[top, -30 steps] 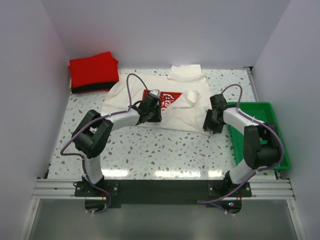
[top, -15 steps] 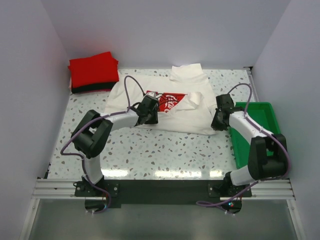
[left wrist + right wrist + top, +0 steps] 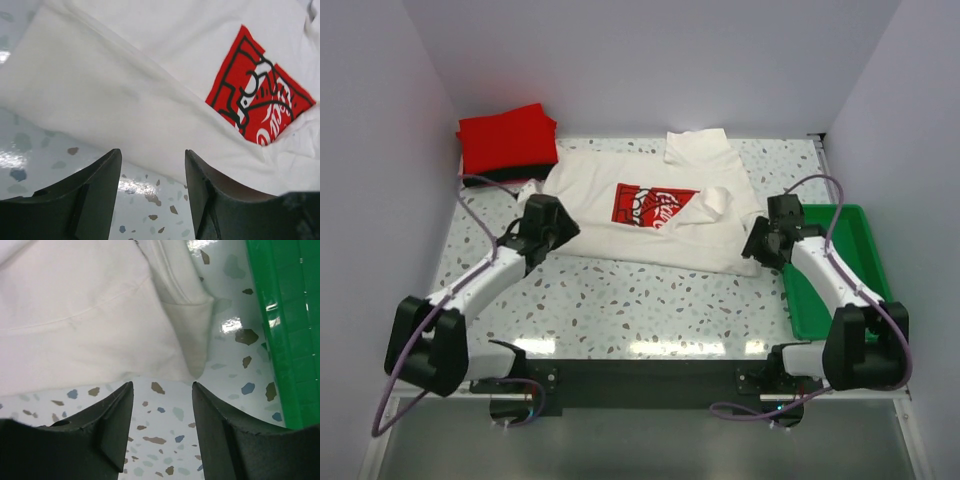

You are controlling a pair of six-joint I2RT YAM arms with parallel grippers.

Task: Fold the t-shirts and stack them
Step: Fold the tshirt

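- Counter (image 3: 650, 300): speckled surface carrying all that I work on.
- Cream-white t-shirt (image 3: 585, 215): spread flat across the middle and far part of the counter, long axis running left to right. A flap is folded in over the right corner of its red print (image 3: 650, 203).
- Green tray (image 3: 868, 240): at the right edge, near the shirt's right end but apart from it.
- Folded stack (image 3: 507, 143): a red t-shirt over a black one in the far left corner, just beyond the shirt's left end.
- Left hand (image 3: 152, 160): released and empty at the shirt's near left edge, with the cloth just ahead.
- Right hand (image 3: 162, 390): released and empty at the near right corner.
- Judgement: each hand is nearer its own end, so I would grasp the near edge with both.
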